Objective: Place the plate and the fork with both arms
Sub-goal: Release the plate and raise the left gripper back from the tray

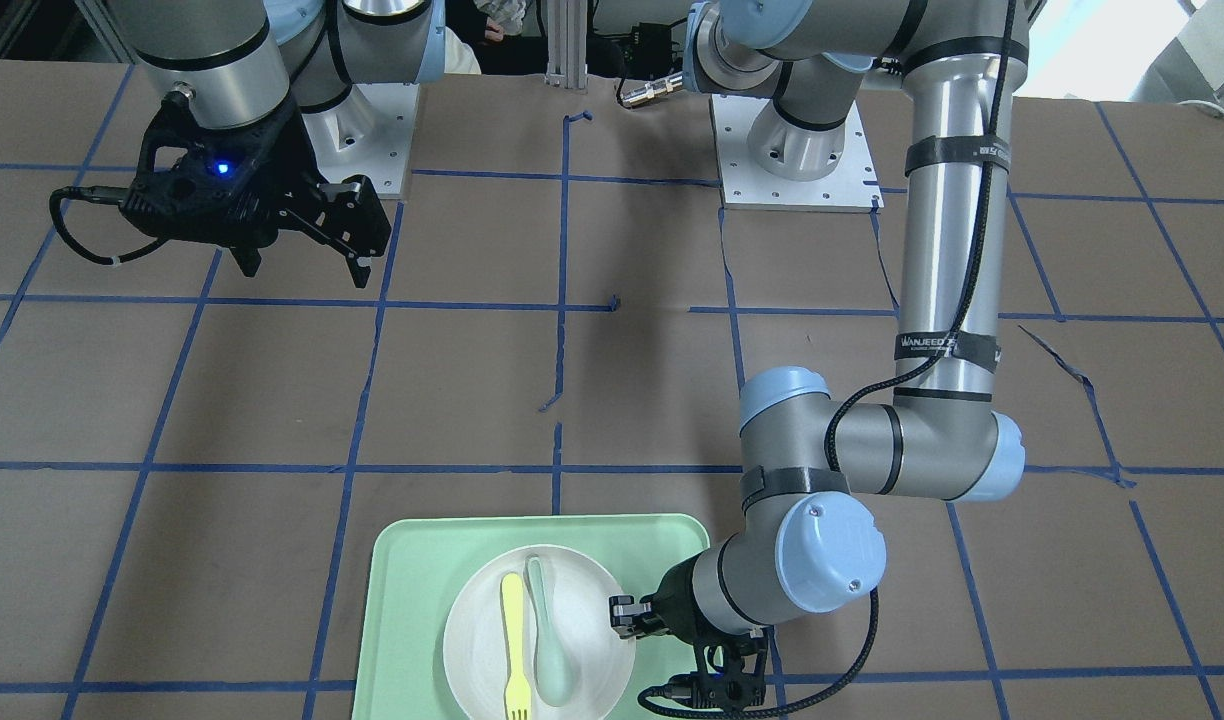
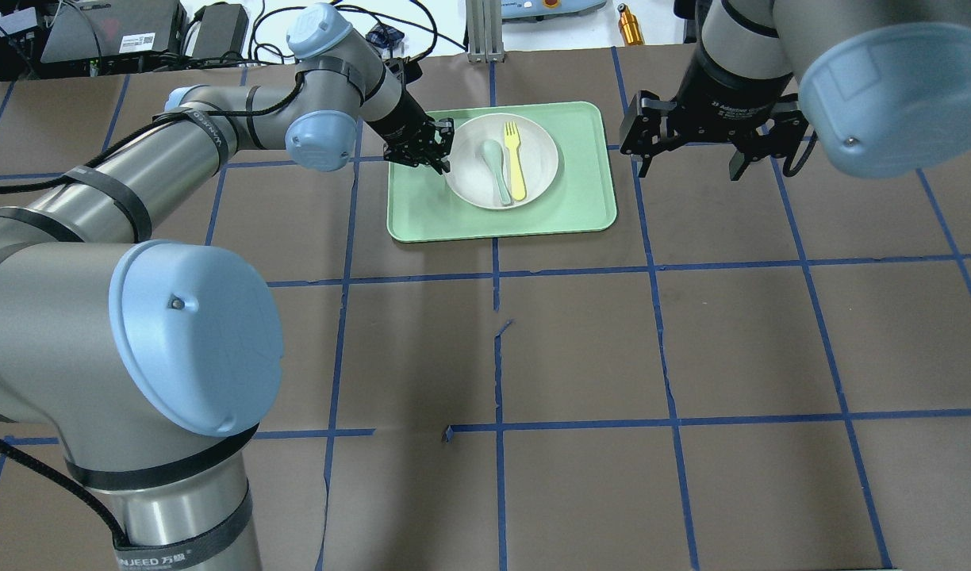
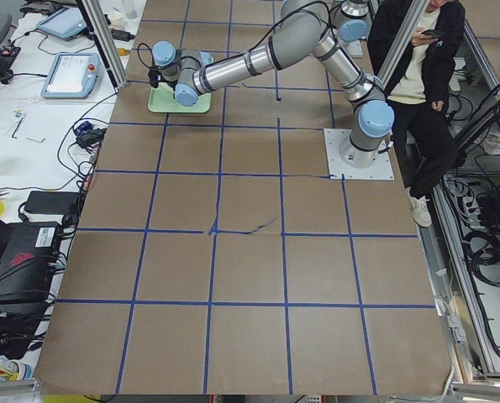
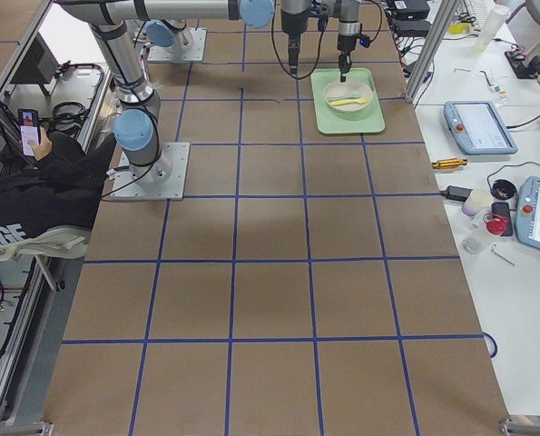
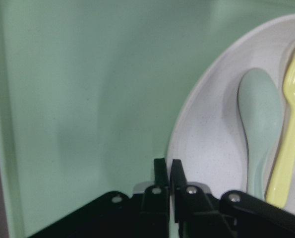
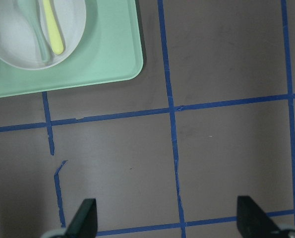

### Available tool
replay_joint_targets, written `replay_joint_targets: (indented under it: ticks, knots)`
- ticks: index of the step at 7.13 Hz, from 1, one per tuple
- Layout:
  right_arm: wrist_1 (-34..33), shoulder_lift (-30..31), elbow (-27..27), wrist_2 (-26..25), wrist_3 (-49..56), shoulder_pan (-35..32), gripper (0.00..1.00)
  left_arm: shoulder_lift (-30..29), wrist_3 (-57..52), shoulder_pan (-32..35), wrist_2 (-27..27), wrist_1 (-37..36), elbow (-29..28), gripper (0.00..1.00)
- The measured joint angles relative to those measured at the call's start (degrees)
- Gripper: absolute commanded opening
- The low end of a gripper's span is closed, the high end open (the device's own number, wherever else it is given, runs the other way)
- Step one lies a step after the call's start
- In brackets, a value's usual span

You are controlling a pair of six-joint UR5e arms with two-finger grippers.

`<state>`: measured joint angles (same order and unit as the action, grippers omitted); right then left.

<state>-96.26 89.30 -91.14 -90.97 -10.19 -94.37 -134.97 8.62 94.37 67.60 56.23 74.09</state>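
Closest to the robot is the brown table (image 2: 581, 341), ruled into squares by blue tape (image 2: 497, 349). The right gripper (image 2: 688, 162) hangs over it on the right side, well above the surface. Its fingers (image 6: 85, 218) are spread wide and it is released. Its wrist view looks straight down on tape lines, with one corner of the tray at the top left.

The left arm (image 2: 176, 151) stretches out long and low across the table's left half toward the tray.

Farther out, by the table's far edge, lies the mint-green tray (image 2: 581, 206), straddling the middle tape line. The right gripper is off the tray's right side.

The left gripper (image 1: 620, 612) is down on the tray at the plate's left rim. In its wrist view the jaws stand almost together and the rim runs into the narrow slit between them, so it looks clenched on the rim.

The plate (image 2: 541, 162) rests on the tray, in its far half and midway across.

On the plate lie a spoon (image 2: 497, 170) and the fork (image 2: 516, 162), side by side lengthwise. The fork is just to the right of the spoon. The spoon's bowl and the fork's tines both point away from the robot, and the handles point back toward it.
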Motion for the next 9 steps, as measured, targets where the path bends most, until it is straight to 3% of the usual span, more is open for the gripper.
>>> replay_joint_targets:
  ticks: [2,3,6,9]
  knots:
    - [0.0,0.0,0.0,0.0,0.0,0.0,1.0,5.9,-0.1,-0.8,2.9,-3.9,6.0,1.0]
    - [0.0,0.0,0.0,0.0,0.0,0.0,1.0,10.5,-0.3,-1.6,6.5,-2.1,8.5,1.0]
    - [-0.1,-0.1,0.0,-0.1,0.0,0.0,1.0,26.0,-3.3,-3.3,17.8,15.3,10.1,1.0]
    - [-0.1,-0.1,0.0,-0.1,0.0,0.0,1.0,36.7,-3.9,-2.4,19.4,23.8,10.7,1.0]
